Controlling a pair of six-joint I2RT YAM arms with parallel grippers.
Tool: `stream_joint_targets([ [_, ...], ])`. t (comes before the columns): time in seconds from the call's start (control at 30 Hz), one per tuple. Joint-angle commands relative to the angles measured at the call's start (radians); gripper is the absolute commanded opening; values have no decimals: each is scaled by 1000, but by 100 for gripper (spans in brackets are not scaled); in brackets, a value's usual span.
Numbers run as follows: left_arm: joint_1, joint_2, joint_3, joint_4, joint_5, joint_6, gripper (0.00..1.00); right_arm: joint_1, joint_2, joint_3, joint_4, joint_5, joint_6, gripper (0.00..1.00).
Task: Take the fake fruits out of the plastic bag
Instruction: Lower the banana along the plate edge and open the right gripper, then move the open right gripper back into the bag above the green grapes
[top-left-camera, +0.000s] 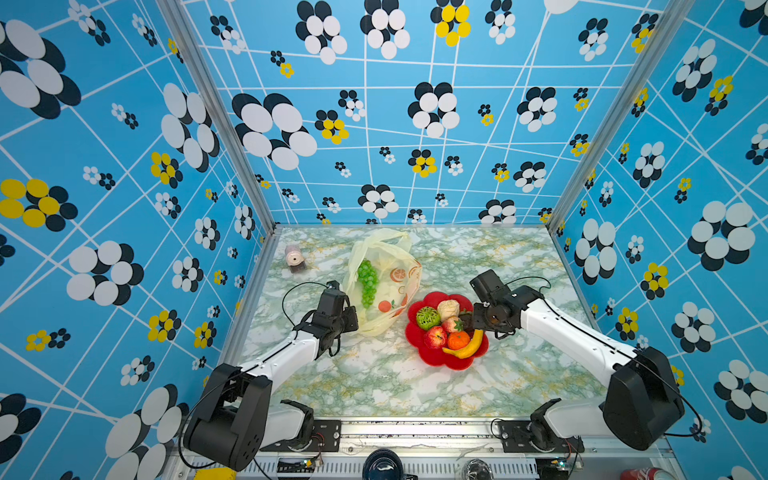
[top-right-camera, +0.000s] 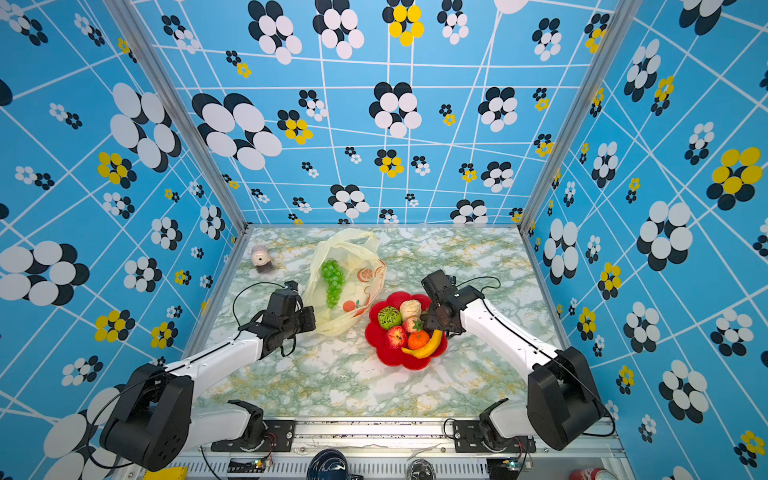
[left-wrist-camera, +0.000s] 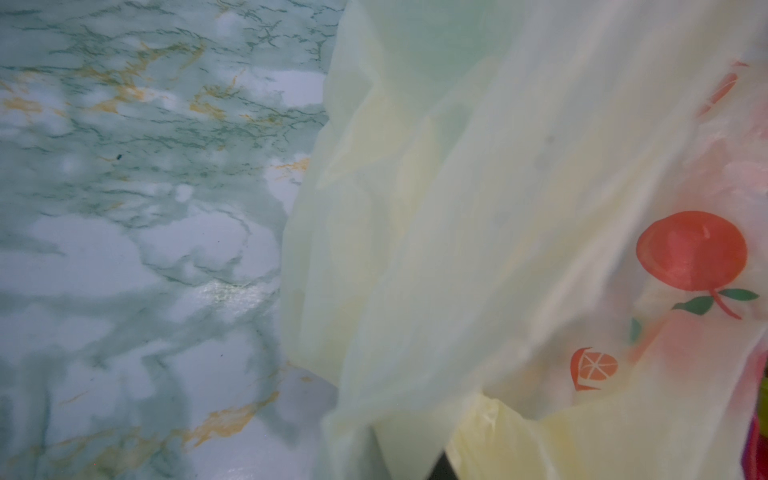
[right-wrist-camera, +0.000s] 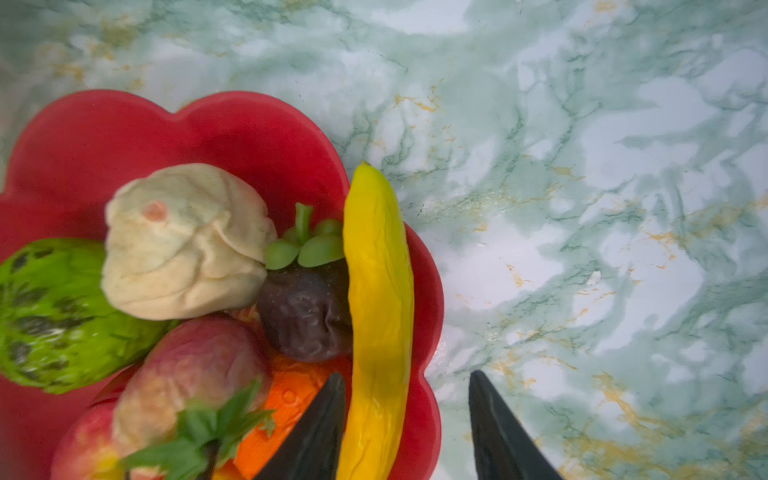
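on plate (top-left-camera: 436, 360) seven fake fruits (top-left-camera: 435, 336); in bag (top-left-camera: 376, 249) one grape bunch (top-left-camera: 368, 282)

Blue walls (top-left-camera: 415, 62) with white lines and black, white and yellow flowers fill the upper frame; aluminium posts (top-left-camera: 220, 112) edge a green-marbled tabletop (top-left-camera: 374, 386), lower centre.

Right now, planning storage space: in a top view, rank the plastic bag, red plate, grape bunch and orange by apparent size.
1. plastic bag, by a clear margin
2. red plate
3. grape bunch
4. orange
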Motion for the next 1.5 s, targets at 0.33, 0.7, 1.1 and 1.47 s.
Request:
stream_joint_targets([
  [0.33,40,-145,-38,-116,-22,-81,0,282,154,246,362,-61,-14,56],
  [0.7,73,-400,-81,-362,16,-193,0,395,643,650,534,-134,-63,60],
  [1.1,70,-601,-74,-578,76,-251,0,412,933,902,615,-153,-63,59],
  [1.47,70,-632,-72,-594,90,-264,0,420,1075,1064,559,-28,-38,57],
])
